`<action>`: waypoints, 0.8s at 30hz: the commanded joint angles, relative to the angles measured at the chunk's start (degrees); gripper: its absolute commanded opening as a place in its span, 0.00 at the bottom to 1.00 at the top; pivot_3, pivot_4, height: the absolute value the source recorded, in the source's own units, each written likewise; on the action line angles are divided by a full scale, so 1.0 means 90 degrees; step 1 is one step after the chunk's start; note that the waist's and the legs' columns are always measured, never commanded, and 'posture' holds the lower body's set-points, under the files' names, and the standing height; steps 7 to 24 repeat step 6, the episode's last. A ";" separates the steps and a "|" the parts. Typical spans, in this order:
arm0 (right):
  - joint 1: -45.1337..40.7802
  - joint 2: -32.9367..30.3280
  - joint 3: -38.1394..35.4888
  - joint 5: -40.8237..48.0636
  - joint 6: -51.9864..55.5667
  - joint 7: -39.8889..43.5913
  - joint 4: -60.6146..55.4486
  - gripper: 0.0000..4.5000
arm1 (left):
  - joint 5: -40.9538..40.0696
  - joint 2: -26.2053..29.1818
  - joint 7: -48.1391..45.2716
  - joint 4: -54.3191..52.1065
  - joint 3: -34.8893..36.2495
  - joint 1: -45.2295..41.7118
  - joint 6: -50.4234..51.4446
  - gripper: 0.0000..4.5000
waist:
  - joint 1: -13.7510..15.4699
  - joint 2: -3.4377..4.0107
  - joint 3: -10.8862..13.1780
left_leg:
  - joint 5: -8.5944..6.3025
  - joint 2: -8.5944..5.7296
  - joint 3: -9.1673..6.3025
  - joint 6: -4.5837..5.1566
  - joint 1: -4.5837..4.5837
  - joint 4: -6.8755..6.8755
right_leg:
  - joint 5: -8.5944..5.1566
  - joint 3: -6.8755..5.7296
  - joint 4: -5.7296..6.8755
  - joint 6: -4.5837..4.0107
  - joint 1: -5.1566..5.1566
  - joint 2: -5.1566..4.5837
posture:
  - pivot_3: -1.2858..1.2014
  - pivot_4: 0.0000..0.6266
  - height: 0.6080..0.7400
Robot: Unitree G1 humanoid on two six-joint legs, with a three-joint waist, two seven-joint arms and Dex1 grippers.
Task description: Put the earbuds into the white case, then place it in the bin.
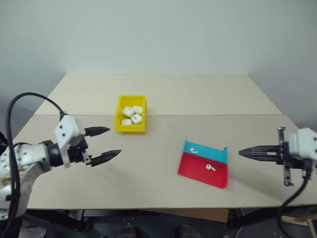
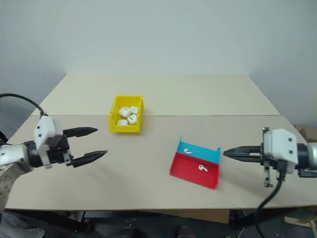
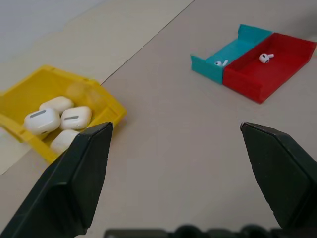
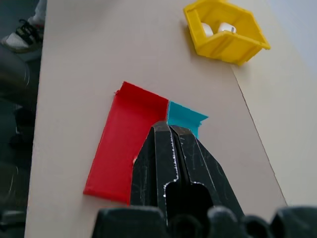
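- Left gripper [image 1: 102, 144]: two black fingers are being held spread wide, nothing between them, hanging over bare table [image 1: 148, 173] near the bin.
- Right gripper [image 2: 229, 153]: fingers are being kept pressed together, nothing gripped, tips pointing at the tray from its right side.
- Two tiny glossy white stemmed earbuds are lying apart in the flat red-and-blue plastic tray [image 1: 198, 171]: one earbud in the blue section [image 1: 193, 150], one earbud in the red section [image 1: 211, 167].
- Small bright yellow rectangular open-top plastic bin [image 1: 120, 128] is sitting left of and behind the tray, well apart from it.
- Four glossy white rounded-rectangular cases [image 1: 132, 115] are already piled in the bin; no white case is being seen loose on the table.
- Handling, as judged: earbuds are likely being very light, hard, slick and prone to squirting out of a pinch; taking each across the bulbous head just above the stem is being advised, with a gentle squeeze.
- A case is likely light, rigid and slippery; gripping across its flat broad faces is being advised, away from the hinged lid.
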 commanded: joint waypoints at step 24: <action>0.0060 -0.0141 -0.0254 -0.0249 -0.0687 0.0056 0.0249 0.00 | -0.0389 0.0168 -0.0329 -0.0231 0.0410 0.0212 -0.0262 0.99 | -0.0010 0.0000 0.0000 | -0.0001 0.0002 0.0004 0.0000 -0.0001 -0.0003 | -0.0001 0.0002 0.0000 0.0000 -0.0005 0.0001 | 0.52 0.24 1.00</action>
